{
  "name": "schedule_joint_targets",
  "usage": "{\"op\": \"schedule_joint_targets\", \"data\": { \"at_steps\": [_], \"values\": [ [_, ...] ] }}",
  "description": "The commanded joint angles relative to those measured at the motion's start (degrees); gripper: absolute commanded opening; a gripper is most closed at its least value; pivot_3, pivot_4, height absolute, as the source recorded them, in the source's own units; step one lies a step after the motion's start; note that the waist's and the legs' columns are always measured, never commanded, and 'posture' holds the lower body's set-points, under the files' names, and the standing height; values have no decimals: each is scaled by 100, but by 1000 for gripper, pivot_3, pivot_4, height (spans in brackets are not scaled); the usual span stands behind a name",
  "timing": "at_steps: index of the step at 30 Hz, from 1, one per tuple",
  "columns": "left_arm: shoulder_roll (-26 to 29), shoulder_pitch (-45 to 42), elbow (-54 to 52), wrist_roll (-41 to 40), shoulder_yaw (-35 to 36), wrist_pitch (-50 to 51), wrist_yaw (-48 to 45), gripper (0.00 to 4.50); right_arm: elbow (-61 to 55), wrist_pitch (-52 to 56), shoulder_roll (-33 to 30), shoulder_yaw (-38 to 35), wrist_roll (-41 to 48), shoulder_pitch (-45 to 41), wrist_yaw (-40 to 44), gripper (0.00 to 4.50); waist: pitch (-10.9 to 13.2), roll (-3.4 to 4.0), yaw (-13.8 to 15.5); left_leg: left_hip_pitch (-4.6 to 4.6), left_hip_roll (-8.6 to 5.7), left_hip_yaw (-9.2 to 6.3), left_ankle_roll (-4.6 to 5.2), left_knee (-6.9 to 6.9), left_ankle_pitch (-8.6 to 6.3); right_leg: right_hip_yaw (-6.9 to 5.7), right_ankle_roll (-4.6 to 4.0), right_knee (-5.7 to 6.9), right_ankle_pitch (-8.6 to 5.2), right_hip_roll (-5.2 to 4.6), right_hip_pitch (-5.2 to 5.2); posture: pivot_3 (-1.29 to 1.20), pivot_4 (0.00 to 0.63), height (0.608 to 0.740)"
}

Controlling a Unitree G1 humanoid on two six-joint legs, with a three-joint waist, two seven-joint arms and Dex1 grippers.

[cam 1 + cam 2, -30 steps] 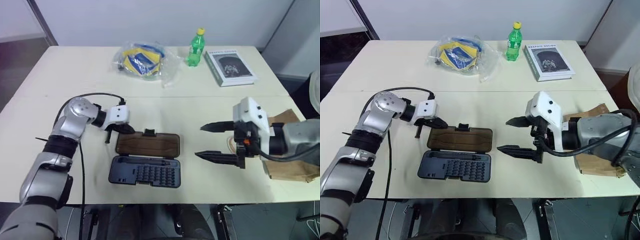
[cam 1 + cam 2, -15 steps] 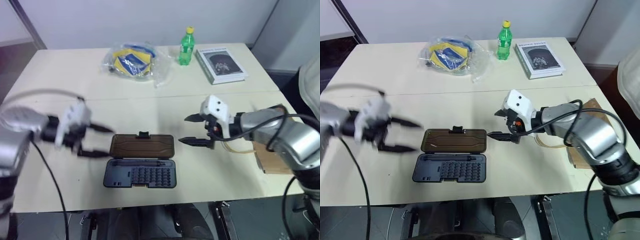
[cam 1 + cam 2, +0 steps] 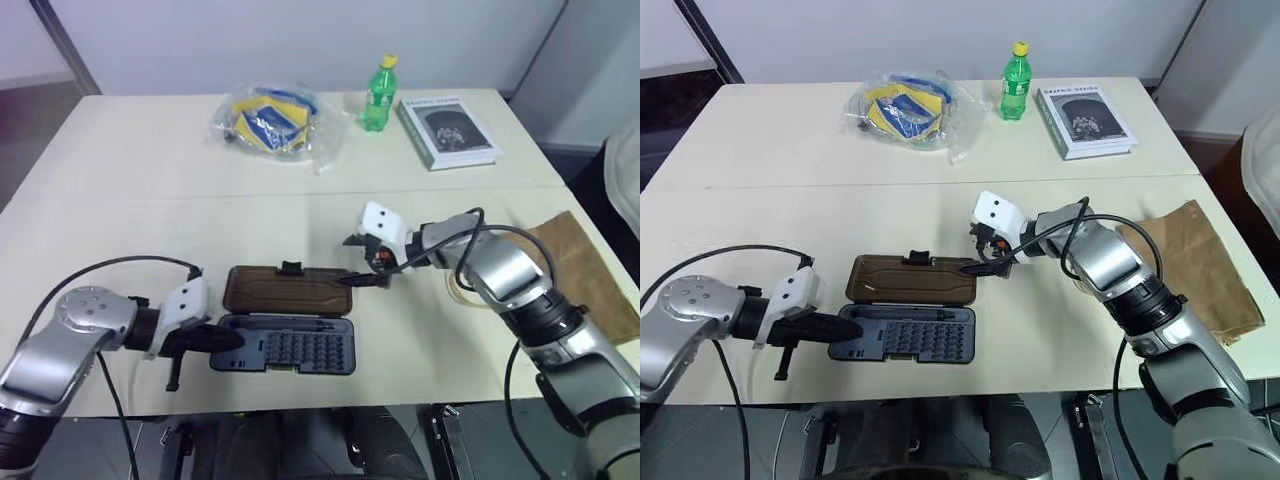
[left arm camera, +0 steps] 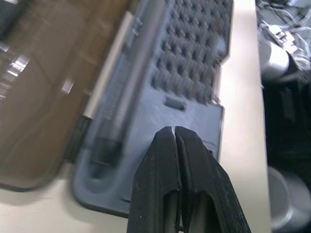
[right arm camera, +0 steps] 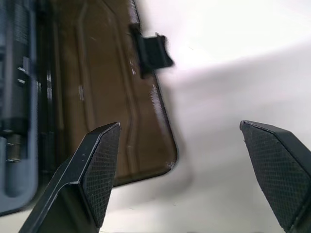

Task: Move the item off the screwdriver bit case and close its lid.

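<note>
1. With the paper bag (image 3: 1188,262) lying clear at the table's three o'clock edge, the lid-closing step is in hand.
2. Screwdriver bit case (image 3: 906,334) sits open at six o'clock; lid (image 3: 910,279) flat behind.
3. Right gripper (image 3: 989,252): jaws apart at lid's right end. Left gripper (image 3: 836,329): jaws together at the case's left end.
4. Next move likely needs the lid lifted and folded towards six o'clock.

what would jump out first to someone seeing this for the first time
The open screwdriver bit case at the table's near edge, its brown lid laid flat behind it. The right gripper hangs open at the lid's right end; the left gripper, shut, points at the case's left end. The brown paper bag lies far right.
</note>
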Motion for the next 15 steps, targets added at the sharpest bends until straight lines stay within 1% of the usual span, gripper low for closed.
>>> {"op": "schedule_joint_targets", "data": {
  "at_steps": [1, 3, 4, 5, 6, 8, 14, 15],
  "values": [
    [75, 83, 40, 167, -121, -217, 99, 19, 376, -349, 221, 94, -358, -183, 196, 3849, 0, 1, 9, 1, 0, -1, 0, 0, 0, -1, 0, 1, 0, 0, 0, 0, 150, 737],
    [70, 99, 118, 211, -192, -278, 139, 0, 588, -492, 350, 133, -516, -195, 258, 3282, -1, 1, 22, 1, -1, -1, 0, 0, 0, 0, -1, 1, 0, 0, 1, 0, 150, 737],
    [44, 95, 169, 234, -223, -304, 185, 0, 675, -554, 411, 155, -582, -198, 313, 2758, -2, 2, 25, 1, -1, 0, 0, 1, 0, 0, 0, 0, 0, -1, 2, 0, 150, 737],
    [27, 86, 213, 236, -248, -301, 218, 0, 749, -623, 463, 174, -661, -198, 356, 2398, -2, 3, 29, 1, -2, 1, 0, 1, 0, 0, 0, 0, 0, -2, 2, 0, 150, 737],
    [15, 71, 257, 242, -276, -322, 234, 0, 839, -730, 505, 213, -772, -205, 384, 1745, -3, 4, 34, 1, -2, 1, 0, 1, 0, 0, 0, 1, 0, -2, 2, 0, 150, 737],
    [9, 55, 337, 255, -319, -373, 246, 0, 991, -874, 600, 237, -948, -224, 402, 717, -4, 4, 35, 3, -2, 0, 0, 1, 0, -1, 0, 1, 0, -2, 4, 0, 150, 737],
    [-11, 41, 529, 192, -310, -327, 274, 0, 1308, -1076, 841, 272, -1284, -301, 501, 717, -16, 15, 30, 13, -2, 0, 0, 1, 0, 0, -1, 2, 0, -1, 13, 0, 150, 737],
    [-13, 40, 555, 192, -308, -332, 278, 0, 1347, -1171, 857, 295, -1354, -291, 533, 455, -19, 19, 29, 14, -2, 0, 0, 1, 0, 0, -1, 2, 0, -1, 13, 0, 150, 737]
  ]
}}
